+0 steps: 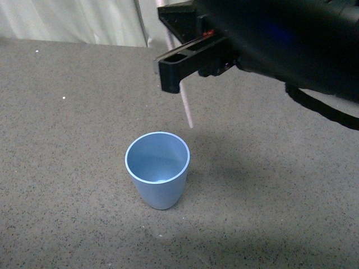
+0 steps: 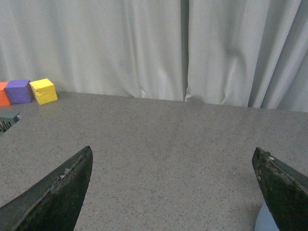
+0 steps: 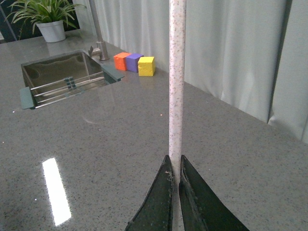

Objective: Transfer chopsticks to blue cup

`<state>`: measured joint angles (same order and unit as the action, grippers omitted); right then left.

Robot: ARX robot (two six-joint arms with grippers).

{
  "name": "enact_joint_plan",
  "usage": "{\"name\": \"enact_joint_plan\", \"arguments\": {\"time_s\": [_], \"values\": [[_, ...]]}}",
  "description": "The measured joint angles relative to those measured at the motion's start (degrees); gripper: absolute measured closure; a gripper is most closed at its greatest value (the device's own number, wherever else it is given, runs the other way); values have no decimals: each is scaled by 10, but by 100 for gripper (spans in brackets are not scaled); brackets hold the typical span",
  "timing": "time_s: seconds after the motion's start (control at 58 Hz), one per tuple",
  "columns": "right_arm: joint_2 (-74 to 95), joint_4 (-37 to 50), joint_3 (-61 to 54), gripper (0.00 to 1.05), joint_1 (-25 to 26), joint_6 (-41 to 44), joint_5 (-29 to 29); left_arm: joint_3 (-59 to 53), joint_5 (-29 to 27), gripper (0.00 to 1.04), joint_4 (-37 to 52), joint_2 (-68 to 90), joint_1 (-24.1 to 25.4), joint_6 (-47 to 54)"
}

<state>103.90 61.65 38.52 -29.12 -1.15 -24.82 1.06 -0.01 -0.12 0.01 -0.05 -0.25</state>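
The blue cup stands upright on the grey counter, near the middle of the front view. My right gripper is shut on the chopsticks, a pale speckled stick held nearly upright, its lower tip hanging just above and behind the cup's far rim. In the right wrist view the chopsticks rise straight out from between the closed jaws of the right gripper. My left gripper is open and empty above bare counter; a sliver of the blue cup shows beside one finger.
A sink with a tap is set into the counter, with orange, purple and yellow blocks beside it and a potted plant behind. The blocks also show in the left wrist view. White curtains back the counter.
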Motion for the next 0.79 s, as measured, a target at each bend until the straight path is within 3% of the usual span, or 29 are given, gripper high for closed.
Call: {"name": "enact_joint_plan", "arguments": {"time_s": [0.603, 0.793], "values": [[74, -58, 15, 104, -29, 0, -13, 0, 0, 7, 0, 0, 0, 0], [56, -73, 3, 71, -25, 10, -25, 0, 0, 7, 0, 0, 0, 0]]}}
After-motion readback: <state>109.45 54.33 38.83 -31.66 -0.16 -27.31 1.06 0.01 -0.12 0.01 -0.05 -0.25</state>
